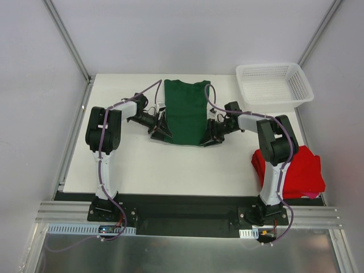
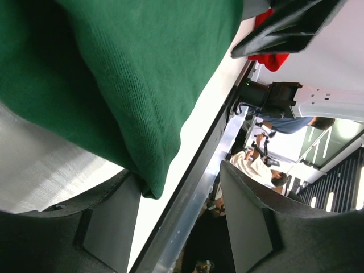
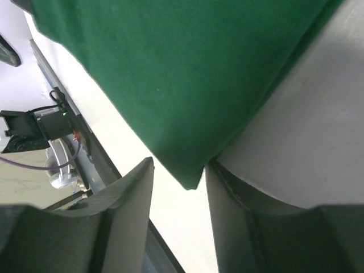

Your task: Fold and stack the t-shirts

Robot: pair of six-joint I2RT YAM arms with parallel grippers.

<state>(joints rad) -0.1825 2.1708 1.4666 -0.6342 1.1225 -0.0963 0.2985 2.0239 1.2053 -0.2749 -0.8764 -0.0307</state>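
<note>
Bolted along the near edge of the counter [image 1: 170, 170], two robot arms are reaching inward from either side toward a dark green t-shirt [image 1: 186, 111]. It is lying as a long narrow panel with no sleeves showing at its sides. It is running from the middle of the far edge toward the counter's centre.

The left gripper [image 1: 161, 132] is sitting at the shirt's near left corner and the right gripper [image 1: 211, 136] at its near right corner. Both are standing with fingers parted and gripping nothing. In the left wrist view the cloth corner is resting against one finger. In the right wrist view the corner is poking down between the two, unpinched.

A bright red t-shirt [image 1: 301, 170] is lying folded at the near right corner, and a white mesh basket [image 1: 274, 66] is sitting at the far right corner.

The green knit is looking light, soft and limp, so it is likely to sag and slide apart when lifted. Pinching every layer at both near corners together seems the safest hold.
</note>
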